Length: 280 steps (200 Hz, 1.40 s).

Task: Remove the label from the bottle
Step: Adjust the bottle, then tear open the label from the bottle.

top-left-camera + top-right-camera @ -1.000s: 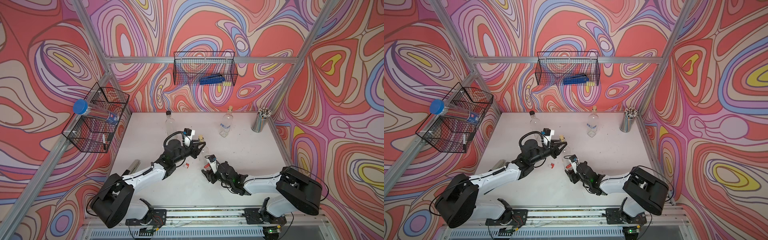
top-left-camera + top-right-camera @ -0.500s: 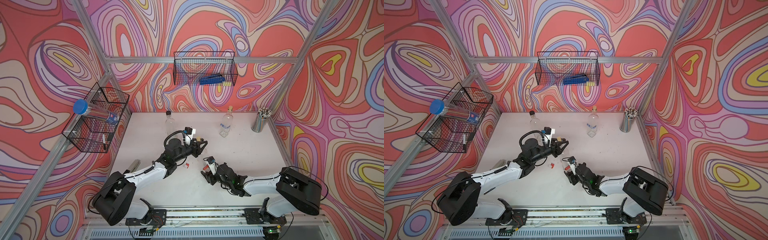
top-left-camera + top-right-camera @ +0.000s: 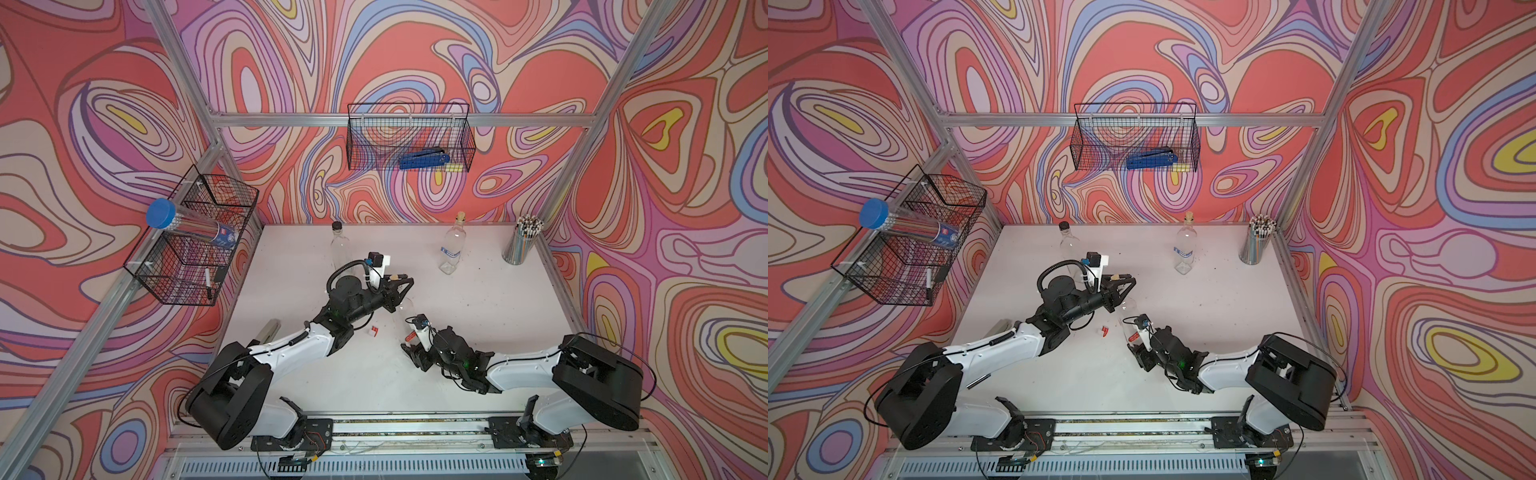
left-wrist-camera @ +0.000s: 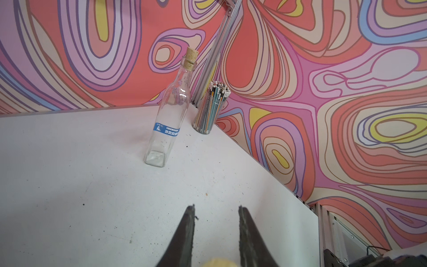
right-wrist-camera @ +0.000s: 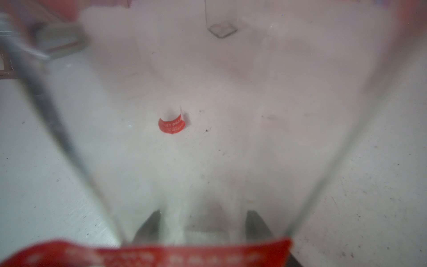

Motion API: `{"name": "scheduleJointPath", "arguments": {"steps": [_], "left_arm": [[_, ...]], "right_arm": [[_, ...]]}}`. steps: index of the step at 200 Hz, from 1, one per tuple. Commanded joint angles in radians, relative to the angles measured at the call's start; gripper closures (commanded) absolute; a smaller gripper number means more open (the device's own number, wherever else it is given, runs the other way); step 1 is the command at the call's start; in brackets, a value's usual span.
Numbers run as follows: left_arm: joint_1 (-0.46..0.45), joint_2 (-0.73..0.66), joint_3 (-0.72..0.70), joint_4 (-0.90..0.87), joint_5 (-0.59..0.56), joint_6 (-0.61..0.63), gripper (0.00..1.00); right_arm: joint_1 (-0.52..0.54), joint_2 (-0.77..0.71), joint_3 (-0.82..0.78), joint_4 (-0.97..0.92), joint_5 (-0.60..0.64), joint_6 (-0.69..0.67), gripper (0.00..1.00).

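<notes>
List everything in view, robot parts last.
held bottle: one, clear glass, corked, tilted, mid-table
red label: one, red, low on the held bottle
label scrap: one, red, loose on the table
corked bottle: one, clear, blue label, upright at the back
capped bottle: one, clear, black cap, upright at the back
pencil cup: one, silvery, back corner
back-wall basket: one, black wire, holds a blue tool
side basket: one, black wire, holds a blue-capped tube
metal piece: one, grey, table edge near the side basket
table: one, white
left gripper: shut on the held bottle's neck
right gripper: shut on the held bottle's lower body
</notes>
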Motion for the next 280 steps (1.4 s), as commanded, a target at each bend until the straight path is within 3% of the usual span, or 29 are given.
{"name": "scheduleJointPath", "arguments": {"steps": [1, 18, 70, 121, 134, 212, 217, 232, 238, 280], "left_arm": [[-0.010, 0.010, 0.033, 0.044, 0.034, -0.021, 0.93], [-0.010, 0.008, 0.031, 0.041, 0.032, -0.022, 1.00], [-0.010, 0.001, 0.031, 0.021, 0.031, -0.020, 1.00], [-0.010, -0.016, 0.033, -0.016, 0.017, -0.010, 1.00], [-0.010, -0.018, 0.034, -0.029, 0.005, -0.007, 1.00], [-0.011, -0.013, 0.074, -0.147, -0.085, 0.007, 1.00], [-0.011, -0.011, 0.077, -0.151, -0.091, 0.006, 1.00], [-0.010, -0.007, 0.087, -0.171, -0.105, 0.004, 1.00], [-0.010, -0.005, 0.093, -0.182, -0.108, 0.004, 1.00], [-0.010, 0.001, 0.136, -0.268, -0.152, -0.005, 1.00]], "right_arm": [[0.009, 0.005, 0.007, 0.025, -0.008, -0.017, 1.00], [0.009, 0.003, 0.008, 0.022, -0.008, -0.018, 1.00], [0.011, -0.010, 0.024, -0.013, -0.001, -0.007, 0.99], [0.010, -0.024, 0.057, -0.092, 0.014, 0.018, 0.44], [0.009, -0.032, 0.059, -0.110, 0.016, 0.026, 0.35], [0.010, -0.173, 0.049, -0.288, 0.004, 0.067, 0.20], [0.011, -0.184, 0.048, -0.307, 0.005, 0.072, 0.11], [0.012, -0.217, 0.052, -0.363, 0.008, 0.082, 0.10], [0.013, -0.234, 0.054, -0.381, 0.007, 0.085, 0.02], [0.017, -0.327, 0.099, -0.521, 0.020, 0.104, 0.02]]}}
